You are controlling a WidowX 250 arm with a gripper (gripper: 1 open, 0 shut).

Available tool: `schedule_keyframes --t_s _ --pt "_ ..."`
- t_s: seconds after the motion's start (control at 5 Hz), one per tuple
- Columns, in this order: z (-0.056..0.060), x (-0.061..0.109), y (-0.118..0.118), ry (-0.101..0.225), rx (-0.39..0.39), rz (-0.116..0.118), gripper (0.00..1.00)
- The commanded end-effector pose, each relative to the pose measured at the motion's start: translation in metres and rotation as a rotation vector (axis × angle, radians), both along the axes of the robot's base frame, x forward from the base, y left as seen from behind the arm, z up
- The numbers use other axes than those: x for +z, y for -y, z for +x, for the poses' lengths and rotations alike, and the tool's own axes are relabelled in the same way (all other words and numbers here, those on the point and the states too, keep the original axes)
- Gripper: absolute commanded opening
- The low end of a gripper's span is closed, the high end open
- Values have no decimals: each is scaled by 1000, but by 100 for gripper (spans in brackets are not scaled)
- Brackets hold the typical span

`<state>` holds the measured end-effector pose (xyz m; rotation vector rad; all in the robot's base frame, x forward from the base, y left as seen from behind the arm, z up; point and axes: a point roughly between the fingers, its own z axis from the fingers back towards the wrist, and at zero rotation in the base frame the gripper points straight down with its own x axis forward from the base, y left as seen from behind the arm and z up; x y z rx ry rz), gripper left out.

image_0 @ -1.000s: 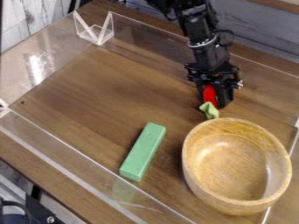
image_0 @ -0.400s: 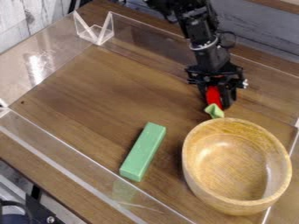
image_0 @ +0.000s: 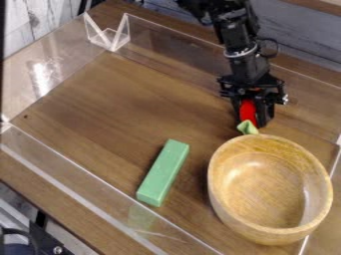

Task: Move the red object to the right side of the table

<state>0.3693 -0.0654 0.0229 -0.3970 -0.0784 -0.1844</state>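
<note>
Now the claw (image_0: 253,98) is closed round the red toy fruit (image_0: 248,110), probably light and slick, best pinched mid-body.

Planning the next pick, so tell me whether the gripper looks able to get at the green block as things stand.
Probably not yet: the gripper is around the red toy fruit, though open tabletop leads to the green block.

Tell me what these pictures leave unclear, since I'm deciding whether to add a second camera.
- Pincer tips around the red object: dark, small and blurred, so grip contact is unclear.
- Red object's far side: hidden by the pincer.
- Arm's base: cut off by the top edge.
- Wooden bowl's underside: hidden by its own walls.
</note>
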Motion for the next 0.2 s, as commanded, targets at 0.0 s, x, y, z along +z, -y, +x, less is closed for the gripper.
schedule_keyframes --t_s 0.0 --pt "5 9 20 47 -99 7 0"
